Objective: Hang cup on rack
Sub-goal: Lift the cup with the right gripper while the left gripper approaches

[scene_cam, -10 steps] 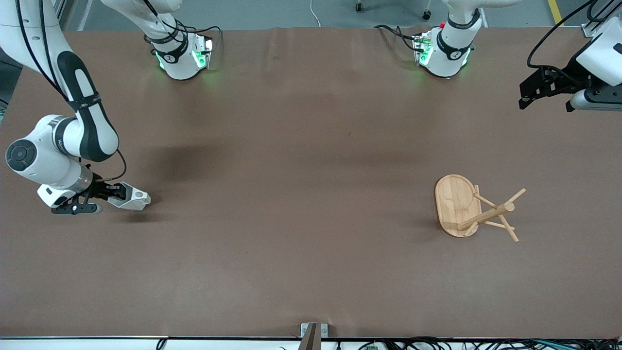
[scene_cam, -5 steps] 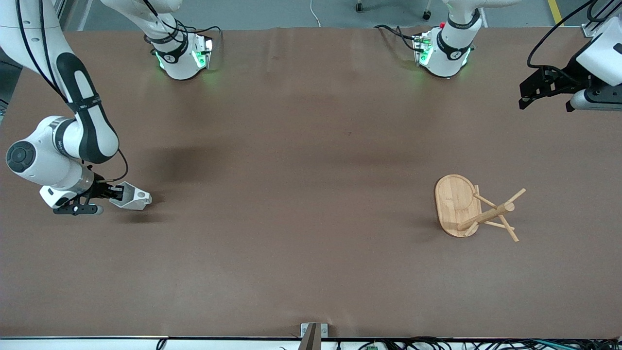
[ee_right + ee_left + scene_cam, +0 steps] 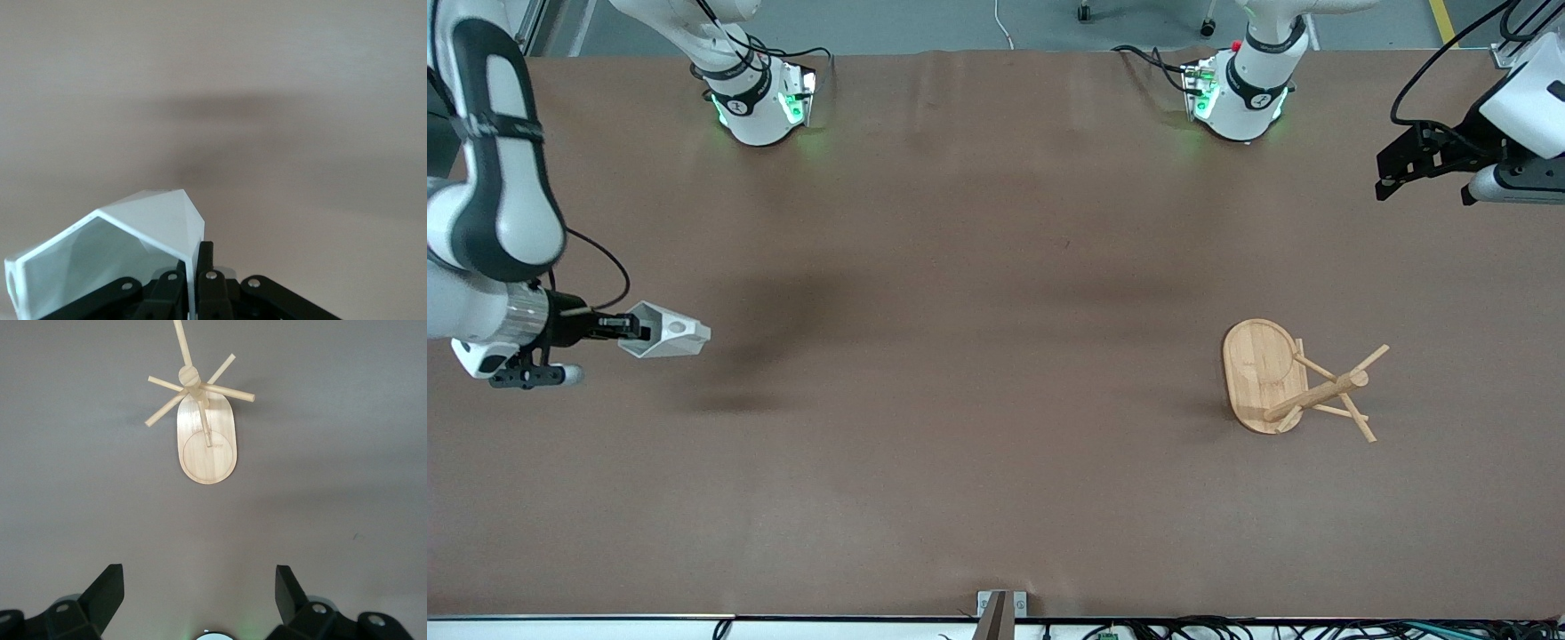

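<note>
Front view: faceted white cup [image 3: 665, 332] carried well apart from the bamboo mug tree [image 3: 1294, 382].
Right gripper [image 3: 630, 329] is clamped on the cup's rim wall, probably leaving its pierced handle free for a peg; left gripper [image 3: 200, 593], spread wide and empty, waits above the mug tree's end of the table.

The cup [image 3: 665, 332], white and faceted, is held off the table at the right arm's end, roughly upright. The rack [image 3: 1294, 380], a light bamboo tree with oval base and thin angled pegs, is stood upright toward the left arm's end.
</note>
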Controlling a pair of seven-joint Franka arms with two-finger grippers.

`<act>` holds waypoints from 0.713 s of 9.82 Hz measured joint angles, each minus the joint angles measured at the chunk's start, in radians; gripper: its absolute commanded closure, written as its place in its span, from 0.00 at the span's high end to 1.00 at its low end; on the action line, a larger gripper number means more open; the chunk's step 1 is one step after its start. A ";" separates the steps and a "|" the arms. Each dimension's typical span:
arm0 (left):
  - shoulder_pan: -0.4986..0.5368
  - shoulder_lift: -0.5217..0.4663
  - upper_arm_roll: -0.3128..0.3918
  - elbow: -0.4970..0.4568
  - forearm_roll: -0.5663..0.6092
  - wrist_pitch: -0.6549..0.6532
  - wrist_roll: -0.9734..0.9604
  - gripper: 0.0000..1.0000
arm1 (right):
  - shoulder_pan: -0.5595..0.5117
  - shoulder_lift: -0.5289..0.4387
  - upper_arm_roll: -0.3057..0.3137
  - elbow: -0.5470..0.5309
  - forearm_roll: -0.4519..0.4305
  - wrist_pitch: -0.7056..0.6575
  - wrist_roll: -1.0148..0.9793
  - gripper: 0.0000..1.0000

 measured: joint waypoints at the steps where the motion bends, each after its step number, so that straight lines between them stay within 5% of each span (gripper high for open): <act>1: -0.010 0.006 -0.007 0.000 -0.014 0.000 0.007 1.00 | 0.007 -0.013 0.005 -0.001 0.134 -0.069 -0.032 0.00; 7: -0.276 0.043 -0.174 0.004 -0.159 0.013 -0.002 1.00 | 0.161 -0.045 0.078 -0.165 0.739 -0.153 -0.063 0.00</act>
